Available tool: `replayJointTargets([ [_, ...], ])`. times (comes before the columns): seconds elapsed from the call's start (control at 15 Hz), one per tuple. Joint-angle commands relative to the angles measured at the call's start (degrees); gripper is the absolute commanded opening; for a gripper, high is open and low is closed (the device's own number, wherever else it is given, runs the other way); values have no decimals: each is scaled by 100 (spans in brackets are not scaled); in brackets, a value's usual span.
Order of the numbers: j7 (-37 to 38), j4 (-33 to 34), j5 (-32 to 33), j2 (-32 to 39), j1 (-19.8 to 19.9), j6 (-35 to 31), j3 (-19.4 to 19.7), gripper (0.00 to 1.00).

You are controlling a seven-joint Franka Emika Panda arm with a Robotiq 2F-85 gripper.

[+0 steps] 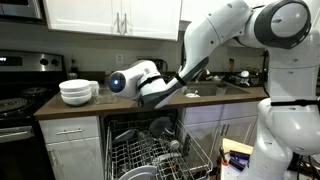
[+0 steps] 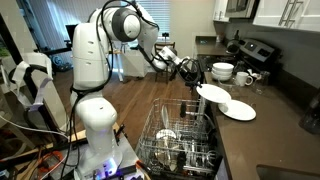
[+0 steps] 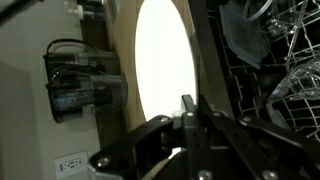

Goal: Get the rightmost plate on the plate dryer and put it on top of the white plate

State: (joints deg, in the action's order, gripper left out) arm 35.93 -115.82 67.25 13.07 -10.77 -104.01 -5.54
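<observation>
In an exterior view the black two-finger gripper [image 1: 148, 88] hangs at counter height, clear of the wide grey wire-metal plate dryer [image 1: 150, 152]; its load is unclear there. In an exterior view it pinches a round white carried plate [image 2: 210, 93] by the rim, tilted toward the small flat white plate [image 2: 240, 110] just beside, likely for laying on top. In the wrist view the carried plate [image 3: 165, 70] shows as an oval running lengthwise away from the fingers [image 3: 187, 110].

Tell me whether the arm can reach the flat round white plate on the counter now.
Probably yes: the end effector, shut on a second round white plate, hangs close beside the flat round white plate on the dark counter, with nothing visible between them.
</observation>
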Motion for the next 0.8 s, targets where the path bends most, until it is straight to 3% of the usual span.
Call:
replayJointTargets([
  [0.0, -126, -256, 308, -330, 260, -489, 71, 6],
  [0.4, -363, -133, 52, -286, 601, -1179, 264, 6],
  [0.73, -120, -72, 38, -100, 584, -1101, 306, 6],
])
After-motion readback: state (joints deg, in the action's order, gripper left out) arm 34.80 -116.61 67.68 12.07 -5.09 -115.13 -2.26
